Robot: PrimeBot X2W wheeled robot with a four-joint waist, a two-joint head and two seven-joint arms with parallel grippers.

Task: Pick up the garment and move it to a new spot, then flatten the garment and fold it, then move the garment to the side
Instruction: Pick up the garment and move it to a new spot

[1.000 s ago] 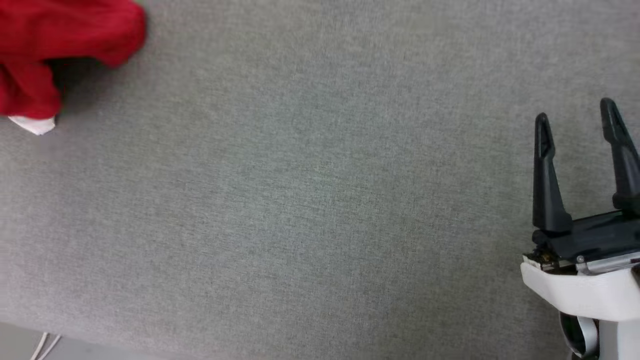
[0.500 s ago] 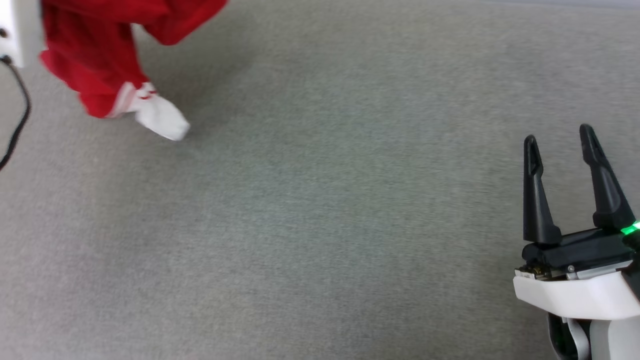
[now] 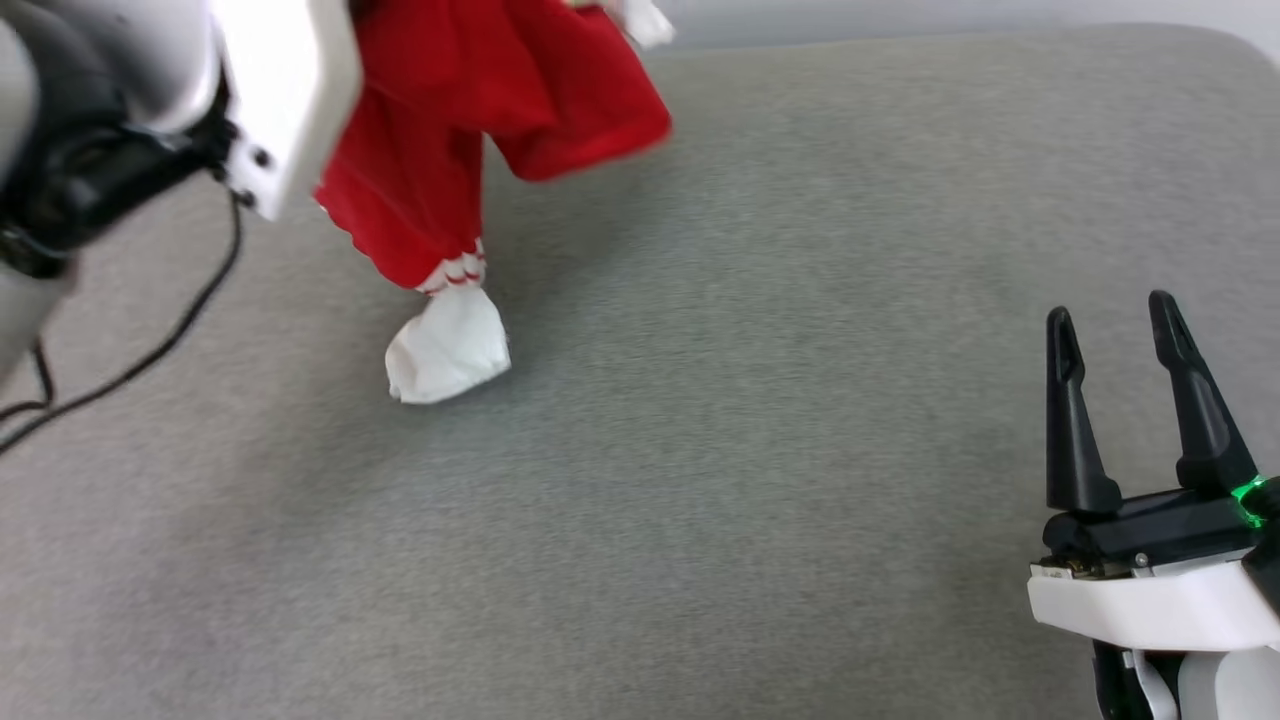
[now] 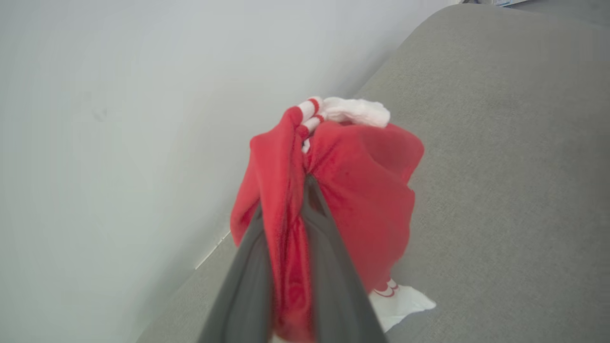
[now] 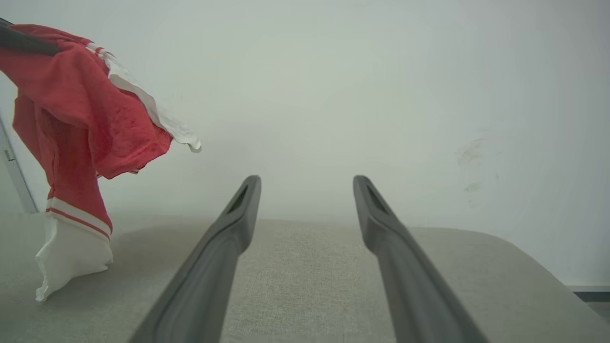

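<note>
Shirt (image 3: pixel 440 170) hangs bunched from left gripper (image 4: pixel 286 200), which is clenched on red cloth. Its white sleeve (image 3: pixel 447 350) touches grey surface (image 3: pixel 780 480). At lower right, right gripper (image 3: pixel 1109 307) spread, empty, well apart from shirt.

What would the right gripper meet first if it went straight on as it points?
The right gripper looks free to pass over the grey surface; it would probably meet the pale wall first, though depth is unclear. The red jersey hangs left of that line.

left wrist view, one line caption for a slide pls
Left tool shut on the bunched red garment, one white sleeve touching the grey surface.
</note>
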